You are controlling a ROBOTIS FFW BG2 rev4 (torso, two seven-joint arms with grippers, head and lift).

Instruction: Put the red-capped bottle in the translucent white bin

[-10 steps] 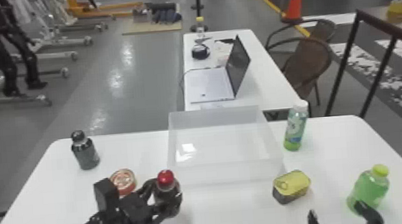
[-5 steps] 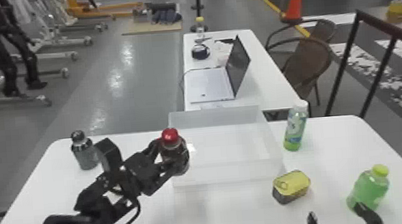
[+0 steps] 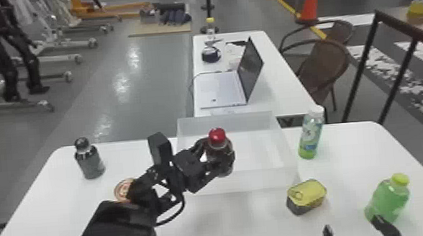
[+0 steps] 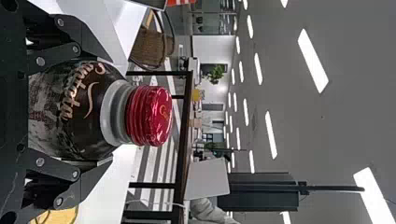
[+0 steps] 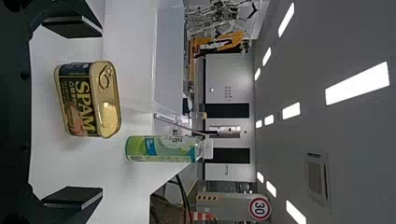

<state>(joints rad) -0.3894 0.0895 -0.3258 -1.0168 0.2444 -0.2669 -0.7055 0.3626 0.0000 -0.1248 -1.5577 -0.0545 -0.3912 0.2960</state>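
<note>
Red-capped bottle gripped at the near left of the bin

The left gripper (image 3: 220, 158) is closed around the red-capped bottle (image 3: 217, 137), one finger on either side of its dark body, below the pale neck and the cap. The bottle is upright. In the head view it overlaps the near left part of the translucent white bin (image 3: 248, 180); I cannot tell whether its base is over the bin or just in front of the near wall. The left arm (image 3: 115, 230) comes in from the near left.

The right gripper (image 3: 355, 232) is at the near right of the surface (image 3: 244, 225), its two fingers spread well apart with a gap between them. The green bottle with the yellow-green cap (image 3: 388, 199) is near it, upright on the right side of the surface.

Farther in, a yellow-lidded tin (image 3: 306, 194) sits between that bottle and the bin. The white-capped bottle (image 3: 311, 133) stands just beside the bin, to its right, toward the far edge. On the left side, a dark bottle with a black cap (image 3: 90, 162) stands near the far edge, and a flat round item with a red ring (image 3: 122, 190) lies nearer, partly behind the left arm.

Beyond the bin, an open laptop (image 3: 219, 88) rests on a second white table (image 3: 279, 96), with a brown chair (image 3: 325, 61) to the right
</note>
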